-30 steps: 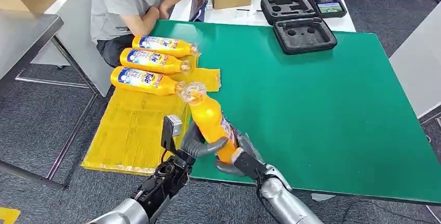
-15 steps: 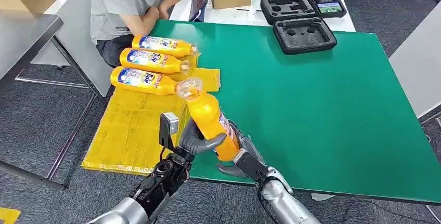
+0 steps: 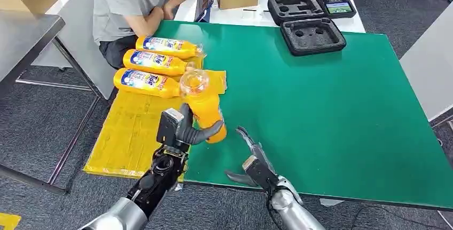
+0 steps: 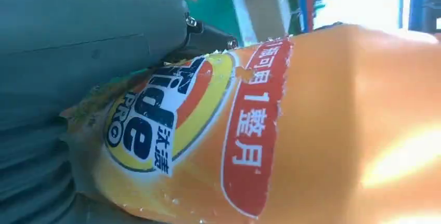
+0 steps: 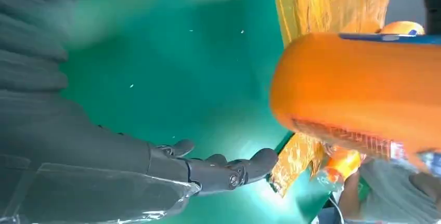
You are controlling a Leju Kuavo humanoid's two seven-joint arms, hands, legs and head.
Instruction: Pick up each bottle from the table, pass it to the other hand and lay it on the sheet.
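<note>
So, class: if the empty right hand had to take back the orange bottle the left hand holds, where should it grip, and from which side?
Probably the bare lower body of the orange bottle, from the right. The left hand wraps the middle from the left, leaving the right side and the base free for the right hand.

Head looks down; wrists sit close, only the left hand holding the bottle (image 3: 205, 110)

Orange bottle (image 3: 205, 110) held aloft; three bottles (image 3: 155, 62) on yellow sheet (image 3: 133, 134).
</note>
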